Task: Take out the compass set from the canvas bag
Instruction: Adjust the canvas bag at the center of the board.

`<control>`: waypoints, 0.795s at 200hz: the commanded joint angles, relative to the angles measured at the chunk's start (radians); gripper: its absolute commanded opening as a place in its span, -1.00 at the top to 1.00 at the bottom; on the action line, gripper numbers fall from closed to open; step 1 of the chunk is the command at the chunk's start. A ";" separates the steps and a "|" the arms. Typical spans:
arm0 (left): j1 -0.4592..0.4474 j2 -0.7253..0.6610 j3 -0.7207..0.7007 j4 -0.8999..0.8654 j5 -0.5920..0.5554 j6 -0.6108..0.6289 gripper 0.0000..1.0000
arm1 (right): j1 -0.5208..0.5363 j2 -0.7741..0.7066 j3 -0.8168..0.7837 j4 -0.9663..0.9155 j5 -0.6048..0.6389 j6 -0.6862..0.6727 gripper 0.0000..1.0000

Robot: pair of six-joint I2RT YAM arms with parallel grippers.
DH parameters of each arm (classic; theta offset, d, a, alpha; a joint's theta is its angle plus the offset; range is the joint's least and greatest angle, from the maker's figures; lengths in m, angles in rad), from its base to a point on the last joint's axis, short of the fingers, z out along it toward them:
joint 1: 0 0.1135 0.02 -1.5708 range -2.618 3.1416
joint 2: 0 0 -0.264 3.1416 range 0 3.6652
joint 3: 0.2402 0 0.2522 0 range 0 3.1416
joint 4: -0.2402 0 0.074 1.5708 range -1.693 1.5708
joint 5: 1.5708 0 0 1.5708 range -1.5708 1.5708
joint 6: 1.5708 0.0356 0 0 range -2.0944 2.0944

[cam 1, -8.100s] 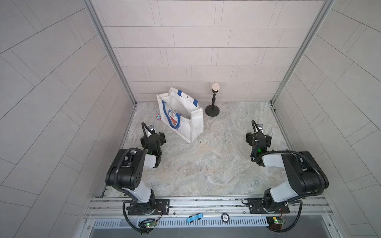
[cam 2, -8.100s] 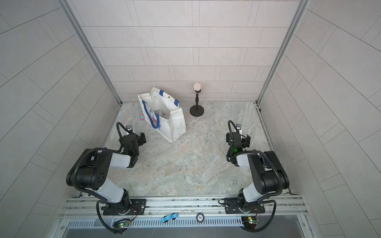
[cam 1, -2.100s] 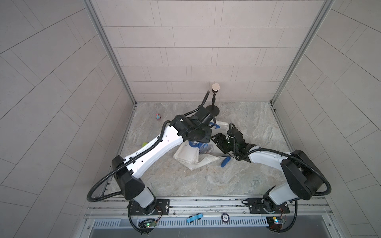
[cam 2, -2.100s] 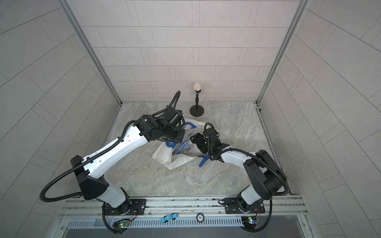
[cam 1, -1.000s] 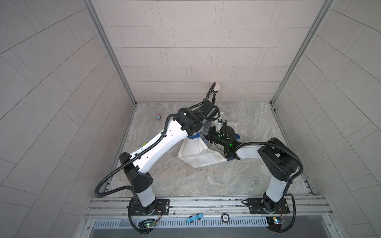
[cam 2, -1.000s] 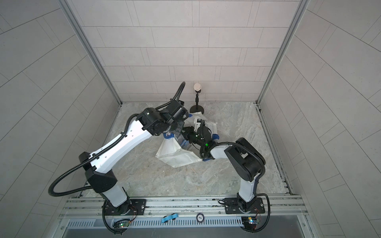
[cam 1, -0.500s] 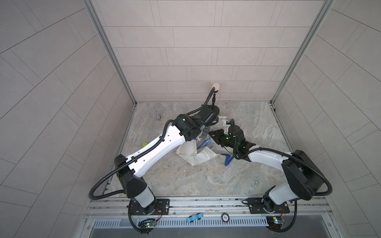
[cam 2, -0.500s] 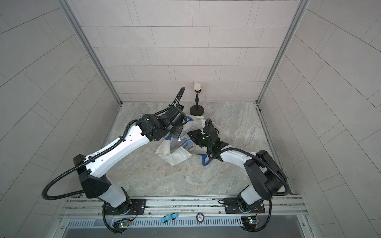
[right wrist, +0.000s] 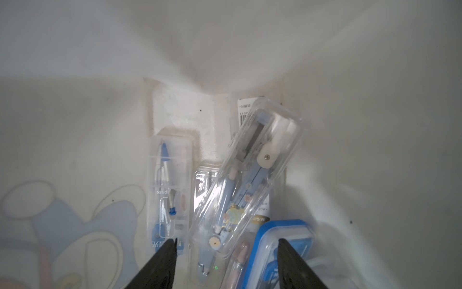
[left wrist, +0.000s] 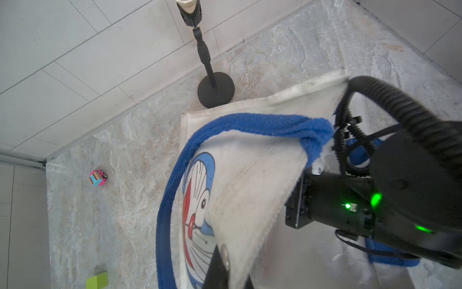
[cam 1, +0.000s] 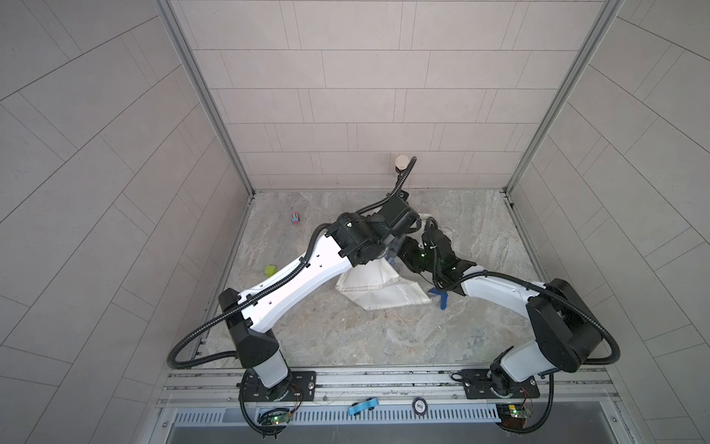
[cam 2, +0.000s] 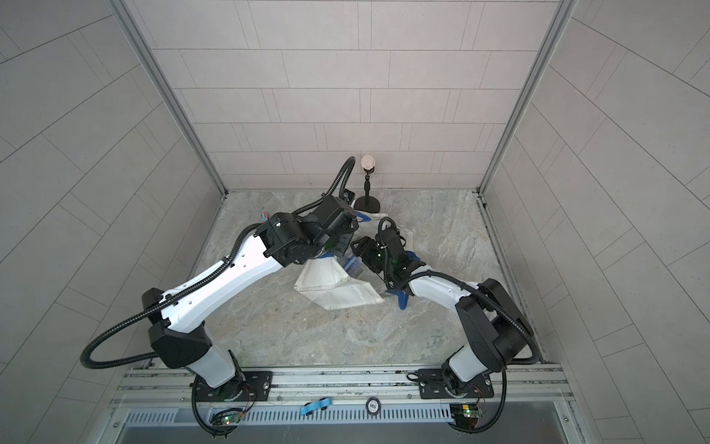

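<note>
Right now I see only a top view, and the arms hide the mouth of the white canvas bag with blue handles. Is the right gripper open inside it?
Observer: Yes, the right gripper stands open inside the white canvas bag, holding nothing.
Operator: What lies before it?
Observer: A tilted clear plastic case with a light blue compass.
Operator: Who lifts the rim?
Observer: The left gripper, shut on the rim beside the metal snap.
</note>
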 commanded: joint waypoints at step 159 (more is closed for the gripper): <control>0.011 0.006 -0.141 0.100 -0.064 -0.149 1.00 | -0.019 -0.219 -0.093 -0.285 0.150 -0.126 -0.41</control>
